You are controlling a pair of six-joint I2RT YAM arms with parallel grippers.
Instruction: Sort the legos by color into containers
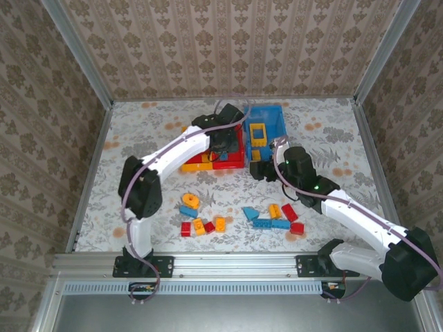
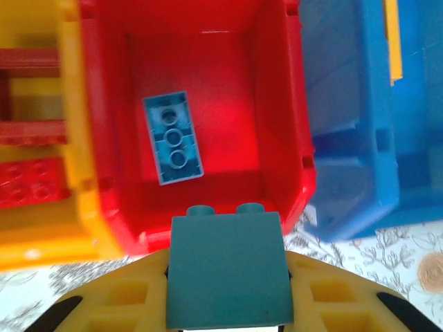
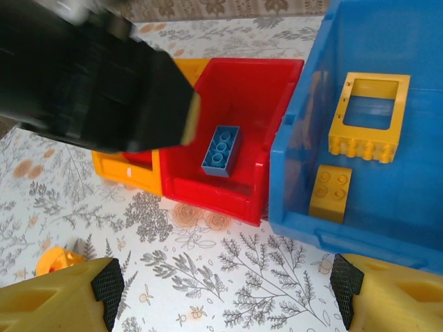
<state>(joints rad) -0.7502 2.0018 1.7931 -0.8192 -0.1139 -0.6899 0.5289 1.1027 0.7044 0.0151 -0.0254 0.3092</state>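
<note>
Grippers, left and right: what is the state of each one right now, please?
Left gripper: closed on a blue brick.
Right gripper: open, holding nothing.

1. The site was a robot test cell of the laboratory type.
2. An aluminium frame (image 1: 86, 66) enclosed the table (image 1: 138, 131).
3. Wallpaper-printed panels (image 1: 228, 41) formed the walls.
4. The left arm (image 1: 166, 155) and right arm (image 1: 353, 211) were bolted to a metal rail (image 1: 235, 261).
</note>
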